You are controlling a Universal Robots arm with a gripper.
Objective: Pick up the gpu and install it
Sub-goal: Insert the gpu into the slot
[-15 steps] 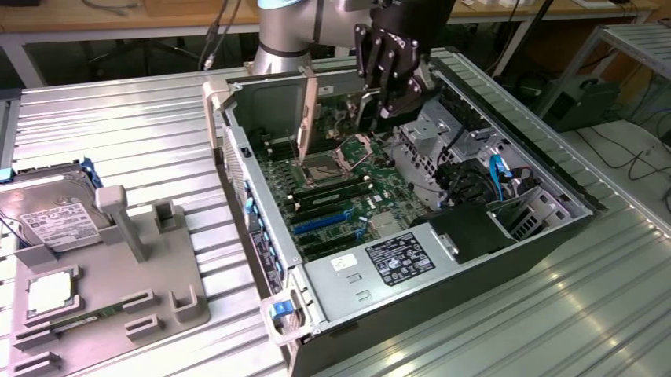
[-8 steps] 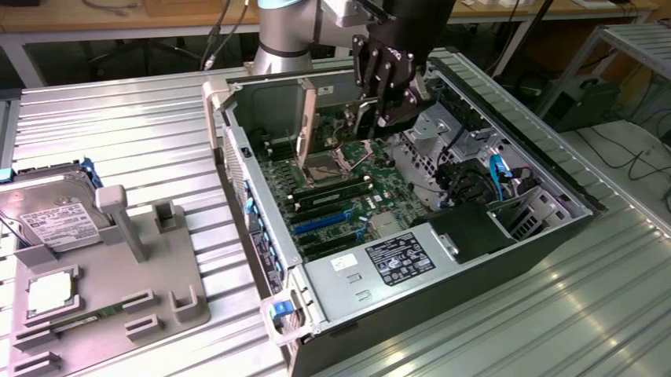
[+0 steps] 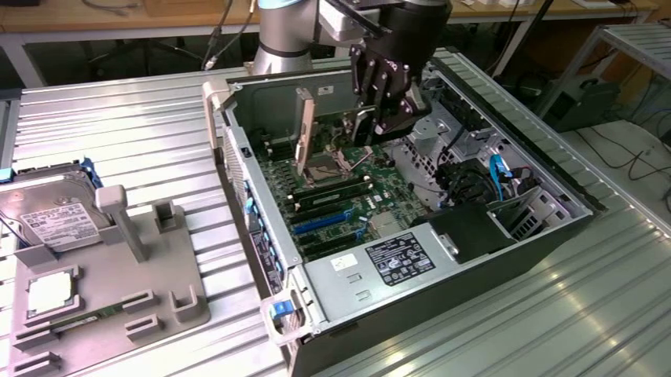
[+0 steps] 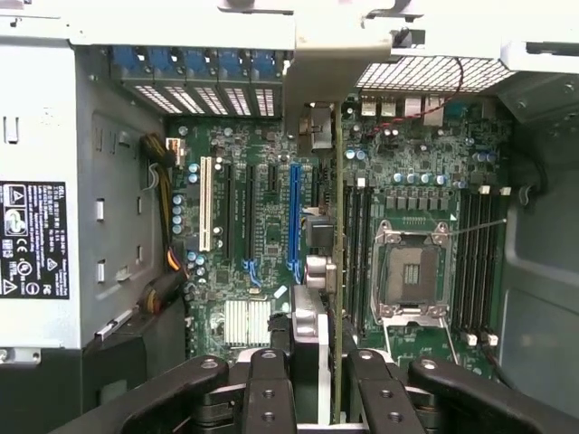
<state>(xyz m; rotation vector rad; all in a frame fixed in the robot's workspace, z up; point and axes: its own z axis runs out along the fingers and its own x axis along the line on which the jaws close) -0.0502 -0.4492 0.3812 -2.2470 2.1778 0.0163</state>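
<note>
— Gpu (image 4: 339, 271): where is it?
— Clamped edge-on between the gripper's (image 4: 326, 375) fingers, hanging over the motherboard (image 4: 267, 231) inside the case (image 3: 275, 85).
— Its long axis?
— Parallel to the slots, with the bracket end toward the rear slot covers (image 4: 204, 95). I judge it sits just beside the blue slot (image 4: 294, 217), not over it, and is not yet seated.

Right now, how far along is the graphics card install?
Done: the card is picked up. In hand: the claw grips it edge-on, over the motherboard in the open case. Left: seating it; it does not look pushed home yet.
</note>
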